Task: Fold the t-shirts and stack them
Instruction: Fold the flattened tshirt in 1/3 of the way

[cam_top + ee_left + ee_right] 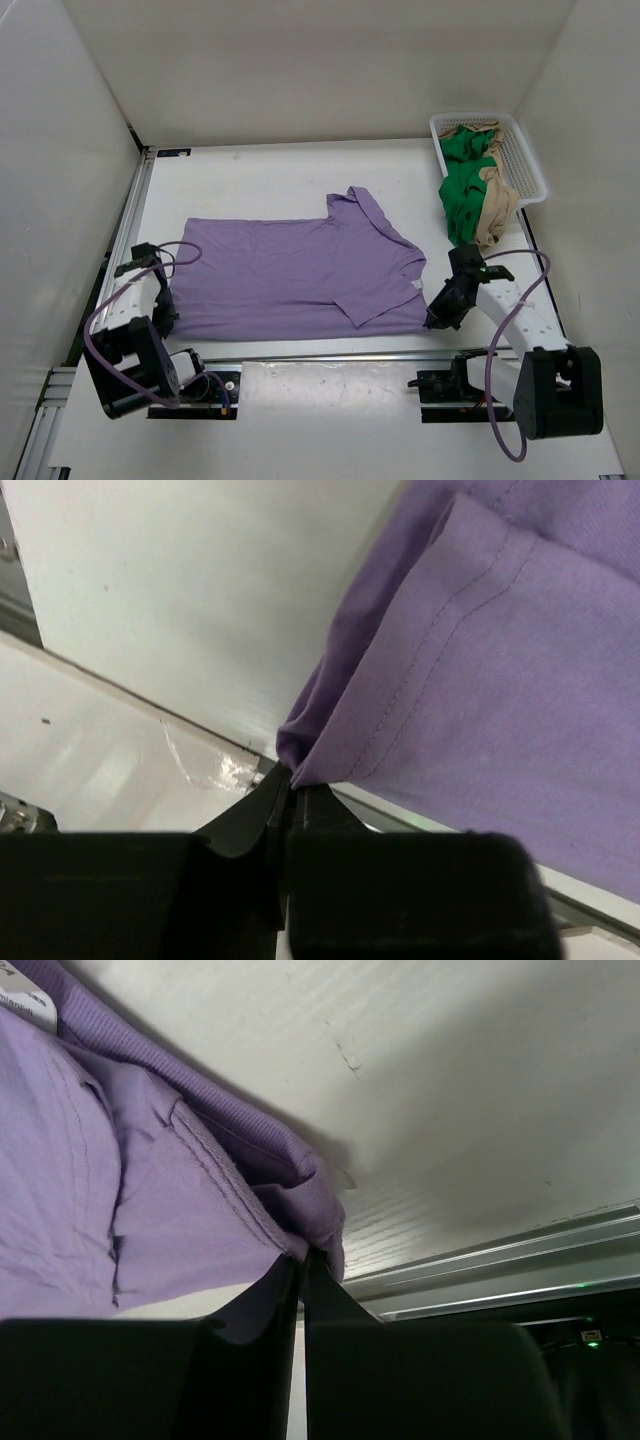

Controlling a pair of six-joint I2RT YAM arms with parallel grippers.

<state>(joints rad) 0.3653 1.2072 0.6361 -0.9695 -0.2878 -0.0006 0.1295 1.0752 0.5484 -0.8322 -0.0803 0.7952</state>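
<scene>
Pinching the lavender t-shirt [300, 275] by its 2 near corners, left gripper [288, 778] and right gripper [302, 1258] both clamped on cloth, we expect this soft, light shirt, spread on the counter [260, 180], to sag between those holds.

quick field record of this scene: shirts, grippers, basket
purple shirt: laid out on the table, right part folded over
left gripper: shut on purple shirt, near left corner
right gripper: shut on purple shirt, near right corner
green shirt: crumpled, spilling over the basket rim
tan shirt: crumpled beside it, also hanging out
basket: far right of table
stack: not started
</scene>
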